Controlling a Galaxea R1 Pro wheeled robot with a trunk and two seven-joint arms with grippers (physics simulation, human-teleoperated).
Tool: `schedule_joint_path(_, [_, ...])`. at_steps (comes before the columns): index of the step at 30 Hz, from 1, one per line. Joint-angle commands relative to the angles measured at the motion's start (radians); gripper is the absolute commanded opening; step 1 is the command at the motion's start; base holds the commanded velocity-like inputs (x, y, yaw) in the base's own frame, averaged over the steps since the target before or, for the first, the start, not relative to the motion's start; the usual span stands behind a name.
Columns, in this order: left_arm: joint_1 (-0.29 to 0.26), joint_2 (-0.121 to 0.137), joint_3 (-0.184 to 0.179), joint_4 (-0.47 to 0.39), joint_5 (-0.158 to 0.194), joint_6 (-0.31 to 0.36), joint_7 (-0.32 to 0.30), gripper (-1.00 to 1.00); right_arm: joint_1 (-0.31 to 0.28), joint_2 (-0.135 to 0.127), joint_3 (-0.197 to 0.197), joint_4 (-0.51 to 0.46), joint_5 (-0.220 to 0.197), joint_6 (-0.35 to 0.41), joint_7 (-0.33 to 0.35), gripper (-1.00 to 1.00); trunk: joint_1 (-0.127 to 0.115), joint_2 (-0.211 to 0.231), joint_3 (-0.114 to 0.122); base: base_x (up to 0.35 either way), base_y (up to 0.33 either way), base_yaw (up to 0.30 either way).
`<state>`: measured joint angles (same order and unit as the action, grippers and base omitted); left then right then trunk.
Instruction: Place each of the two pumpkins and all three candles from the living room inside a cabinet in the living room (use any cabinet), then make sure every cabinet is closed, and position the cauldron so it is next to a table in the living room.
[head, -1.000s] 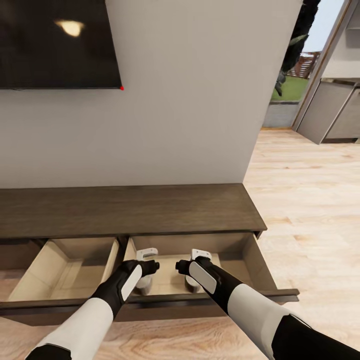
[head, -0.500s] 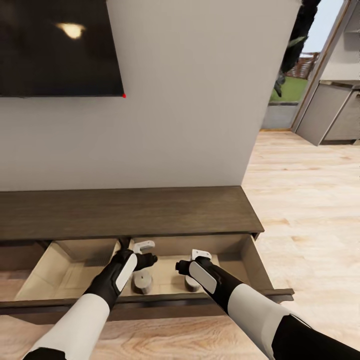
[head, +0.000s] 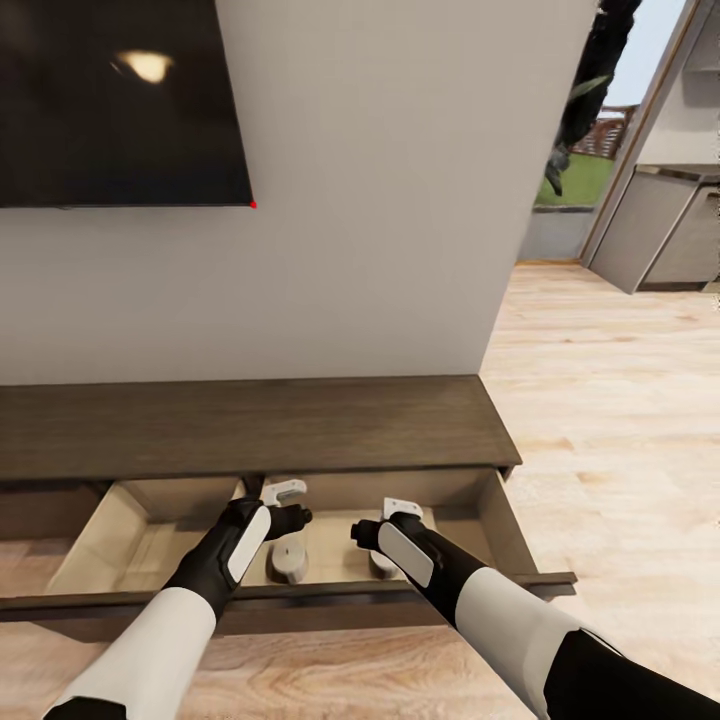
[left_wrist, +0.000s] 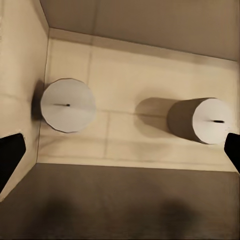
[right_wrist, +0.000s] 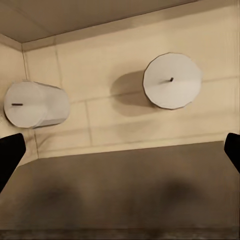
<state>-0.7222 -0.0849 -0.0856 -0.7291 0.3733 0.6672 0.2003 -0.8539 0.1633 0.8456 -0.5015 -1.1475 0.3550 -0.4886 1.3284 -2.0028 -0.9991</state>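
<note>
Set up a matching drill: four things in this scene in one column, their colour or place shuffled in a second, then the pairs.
Things:
1. candles
2. cabinet top
3. drawer inside
4. television

Descriptions:
A. dark brown wood grain
B. pale beige
C. black, on the wall
D. light grey, standing in the open drawer

Pairs: 1-D, 2-A, 3-B, 4-C

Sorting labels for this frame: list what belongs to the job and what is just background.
Job:
- long dark-brown wood cabinet, drawers open
- two pale grey cylindrical candles in its beige drawer
- left gripper, right gripper, both open

Background:
- black wall screen
- light wooden floor
- grey kitchen units
</note>
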Motion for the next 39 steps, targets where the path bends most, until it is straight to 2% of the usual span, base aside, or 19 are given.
schedule_joint_path(1, [0.0, 0.0, -0.003, -0.002, 0.011, 0.003, 0.009, 1.0, -0.001, -0.001, 0.006, -0.003, -0.005, 0.002, -0.007, 1.0, -0.004, 0.007, 0.002, -0.152, 0.0, 0.0])
schedule_joint_path(24, [0.0, 0.015, 0.009, -0.004, 0.004, 0.023, 0.01, 1.0, -0.001, -0.01, 0.003, -0.002, -0.005, 0.002, -0.005, 1.0, -0.093, 0.168, 0.074, -0.074, 0.009, 0.0])
schedule_joint_path(39, [0.0, 0.037, 0.061, -0.028, 0.004, 0.036, 0.01, 1.0, -0.001, -0.01, 0.003, -0.002, -0.004, 0.001, -0.003, 1.0, -0.15, 0.273, 0.121, -0.14, 0.0, 0.0])
